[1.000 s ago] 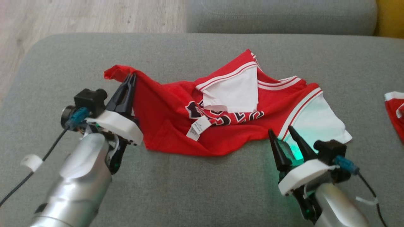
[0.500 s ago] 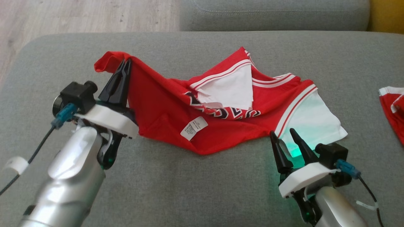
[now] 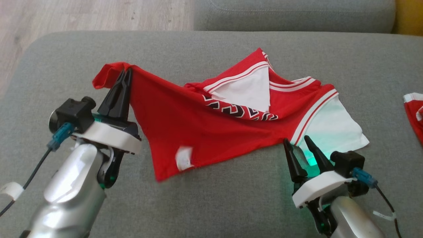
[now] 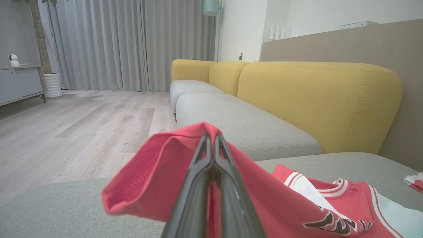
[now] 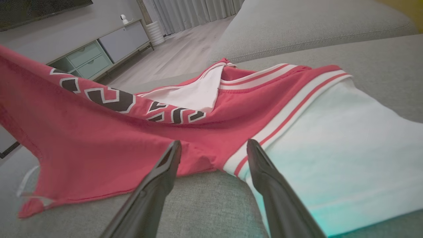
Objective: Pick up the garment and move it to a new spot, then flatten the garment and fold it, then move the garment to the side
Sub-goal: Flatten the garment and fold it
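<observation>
grey cushion (image 3: 211, 205): flat fabric seat surface. red-and-white garment (image 3: 205, 129) lies crumpled across its middle, with the white sleeve end flat on the surface and the left corner raised off it. a second red-and-white cloth (image 3: 414, 112) lies at the right edge, well apart.

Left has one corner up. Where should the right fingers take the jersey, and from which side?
Grip the near hem of the jersey where red meets the striped band. Come in low from the near side along the cushion: that edge lies flat right ahead of the open right gripper.
</observation>
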